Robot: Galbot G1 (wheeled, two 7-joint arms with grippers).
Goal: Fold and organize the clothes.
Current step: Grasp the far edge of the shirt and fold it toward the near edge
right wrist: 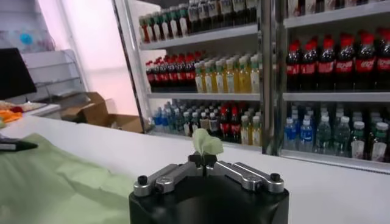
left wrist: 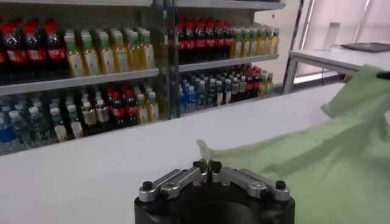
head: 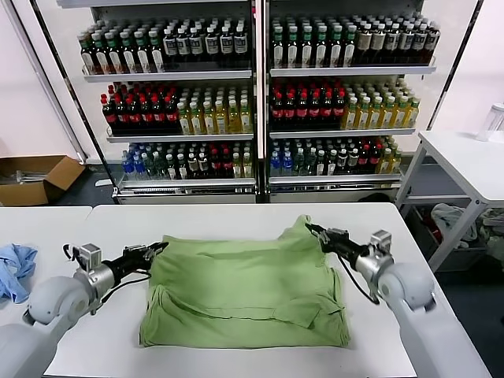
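A light green shirt (head: 252, 287) lies with only its near part on the white table (head: 118, 216), its far side held up by both grippers, plain side up, its lower hem folded up in a band. My left gripper (head: 161, 246) is shut on the shirt's far left corner; in the left wrist view the gripper (left wrist: 208, 164) pinches a tip of green fabric (left wrist: 292, 164). My right gripper (head: 313, 229) is shut on the far right corner, which is lifted well off the table. In the right wrist view the right gripper (right wrist: 204, 159) holds a small tuft of the shirt (right wrist: 207, 143).
A blue cloth (head: 14, 268) lies at the table's left edge. Drink shelves (head: 252, 94) stand behind the table. A second white table (head: 465, 157) is at the right with a basket of clothes (head: 461, 224) under it. A cardboard box (head: 35, 177) sits on the floor at left.
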